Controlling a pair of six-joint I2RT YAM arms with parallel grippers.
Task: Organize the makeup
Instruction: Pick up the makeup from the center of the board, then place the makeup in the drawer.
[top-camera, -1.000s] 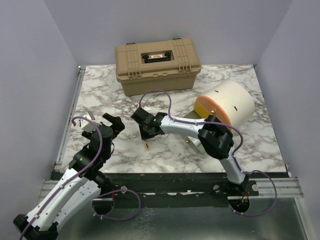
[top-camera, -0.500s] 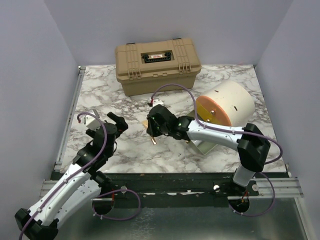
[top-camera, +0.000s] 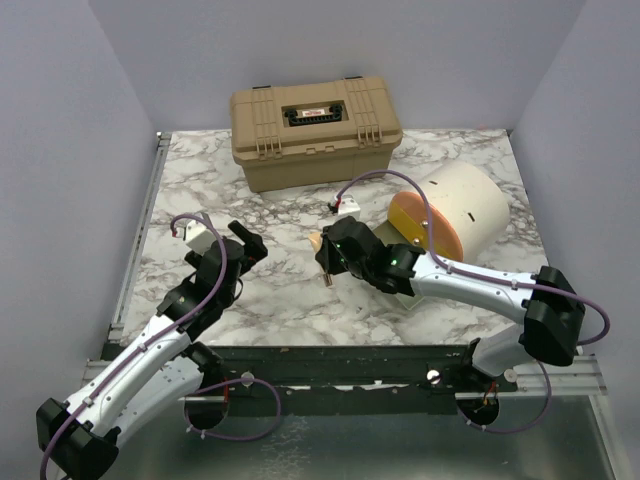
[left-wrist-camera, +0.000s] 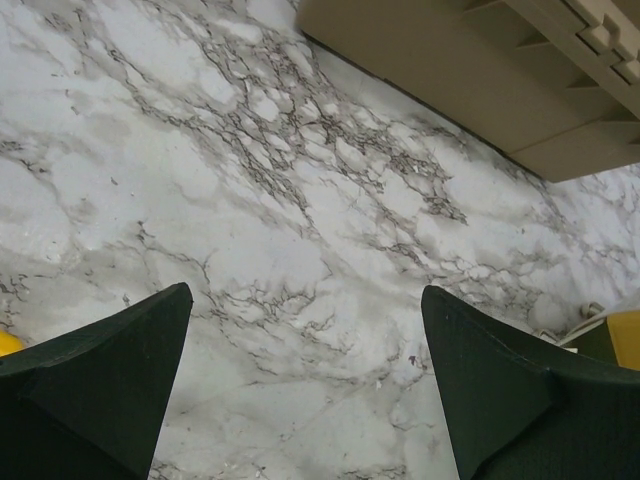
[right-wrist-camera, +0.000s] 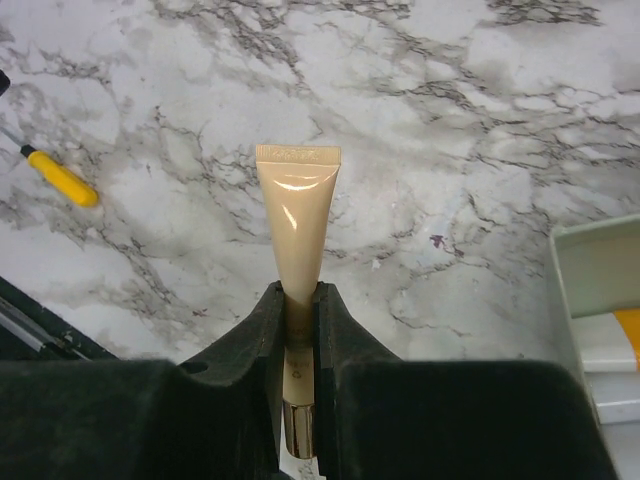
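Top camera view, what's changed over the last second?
The right arm carried the pale tube rightward, toward the round pouch, with its elbow swinging out to the right. The left arm reached slightly farther forward. Unchanged: right jaws shut on the tube, left jaws open and empty, tan case and pouch in place.

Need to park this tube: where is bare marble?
Bare marble lies left of the tan case, behind the left fingers, and at the near edge between left arm and right arm. Crowded around the round pouch.
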